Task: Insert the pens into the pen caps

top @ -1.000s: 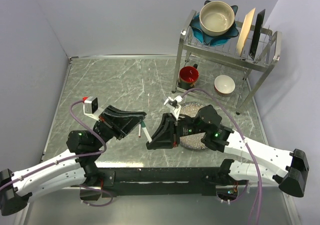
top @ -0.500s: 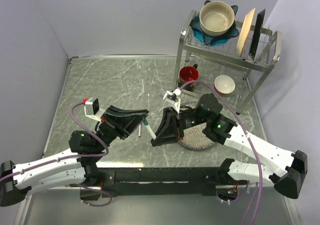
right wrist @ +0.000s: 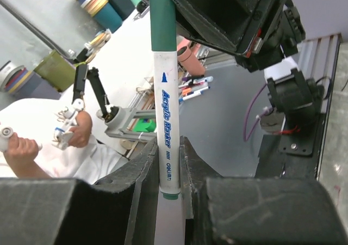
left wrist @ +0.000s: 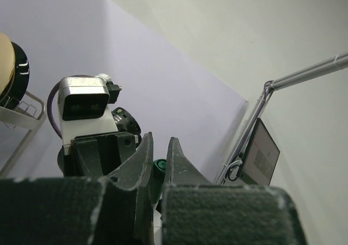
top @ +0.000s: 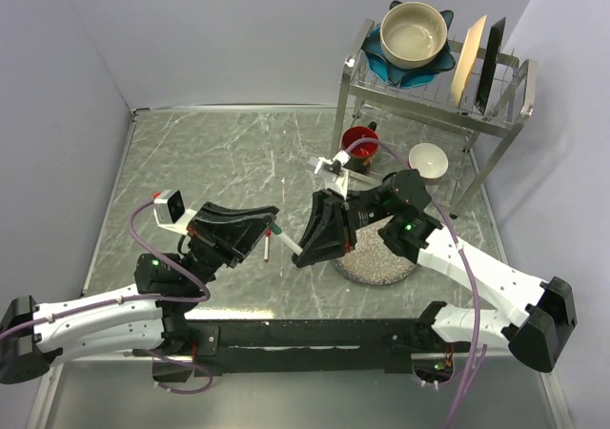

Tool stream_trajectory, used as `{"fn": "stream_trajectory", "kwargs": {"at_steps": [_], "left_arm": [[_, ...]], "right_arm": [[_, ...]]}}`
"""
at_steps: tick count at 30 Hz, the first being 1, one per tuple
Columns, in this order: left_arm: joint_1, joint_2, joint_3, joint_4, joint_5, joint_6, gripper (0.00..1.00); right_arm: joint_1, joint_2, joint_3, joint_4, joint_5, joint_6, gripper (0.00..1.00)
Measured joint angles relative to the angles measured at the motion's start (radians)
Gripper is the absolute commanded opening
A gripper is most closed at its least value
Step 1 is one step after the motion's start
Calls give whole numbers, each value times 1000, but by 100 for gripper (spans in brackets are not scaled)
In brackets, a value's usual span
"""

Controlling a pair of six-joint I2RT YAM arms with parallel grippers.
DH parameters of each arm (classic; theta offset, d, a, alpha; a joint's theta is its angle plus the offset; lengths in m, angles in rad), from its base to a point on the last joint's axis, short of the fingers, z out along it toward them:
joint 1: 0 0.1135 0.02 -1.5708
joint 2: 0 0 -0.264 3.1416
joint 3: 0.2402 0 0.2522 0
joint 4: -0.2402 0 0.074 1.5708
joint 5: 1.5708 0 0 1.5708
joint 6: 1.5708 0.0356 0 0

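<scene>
The pen [right wrist: 165, 125] is held aslant in mid-air over the middle of the table [top: 210, 162], and its white barrel is clamped low down between the fingers of the right gripper [right wrist: 166, 152]. The jaws are drawn in tight against the barrel on both sides. At the pen's top end the green cap [right wrist: 162, 22] is seated over the tip, and the cap runs up into the black body of the left gripper [left wrist: 159, 152]. From the left wrist, those fingers are seen almost together, with only a sliver of green pinched between them.

From above, the two grippers are met tip to tip, the left one on the left and the right one on the right, with the pen bridged between them. "Acrylic Marker" is printed in blue lengthwise along the barrel, under a small blue arrowhead. A smaller line is printed beneath it, possibly a brand name, but it is too fine to be read with confidence.

A second pen [top: 268, 247] is seen lying on the table just near of the left gripper. A speckled round mat [top: 381, 262] is partly covered by the right arm. At the far right corner a dish rack [top: 496, 86] is stood, and a red mug [top: 360, 141] is set under it.
</scene>
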Motion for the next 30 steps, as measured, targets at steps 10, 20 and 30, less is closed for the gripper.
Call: {"fn": "stream_trajectory", "kwargs": {"at_steps": [10,20,30], "left_arm": [[-37,-13,279,-463,-140,87,19],[4,16,586,-1185,-333,293,93],[6,-132,535,-1337,-508,375,99]], "right_arm": [[-11,-6,1,98,78,-14,0],[-22,-97,-332,122,397,-131,0],[-1,129,-390,-141,799,-145,0]]}}
